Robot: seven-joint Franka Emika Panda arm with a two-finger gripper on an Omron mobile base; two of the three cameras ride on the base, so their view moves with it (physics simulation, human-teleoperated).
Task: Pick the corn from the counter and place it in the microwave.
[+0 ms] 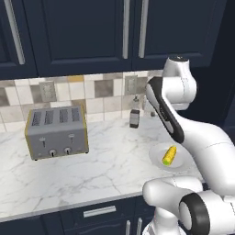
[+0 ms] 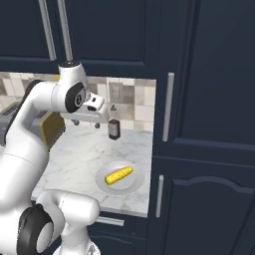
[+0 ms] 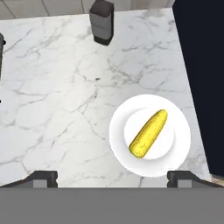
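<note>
The corn [image 1: 169,155] [image 2: 119,175] [image 3: 148,133], a small yellow cob, lies on a round white plate [image 1: 155,159] [image 2: 137,185] [image 3: 118,131] near the right end of the white marble counter [image 1: 105,156] [image 2: 84,154] [image 3: 57,109]. My gripper [image 2: 85,122] [image 3: 113,177] hangs well above the counter, left of the plate, pointing down. Its jaws stand wide open with nothing between them. In the hand view the cob sits well right of centre, ahead of the two fingertips. The microwave is out of view.
A silver toaster [image 1: 57,132] stands on the left of the counter. A small dark canister [image 1: 134,118] [image 2: 114,128] [image 3: 101,22] sits by the tiled back wall. A tall navy cabinet [image 2: 199,149] [image 3: 201,65] borders the counter's right edge, close to the plate.
</note>
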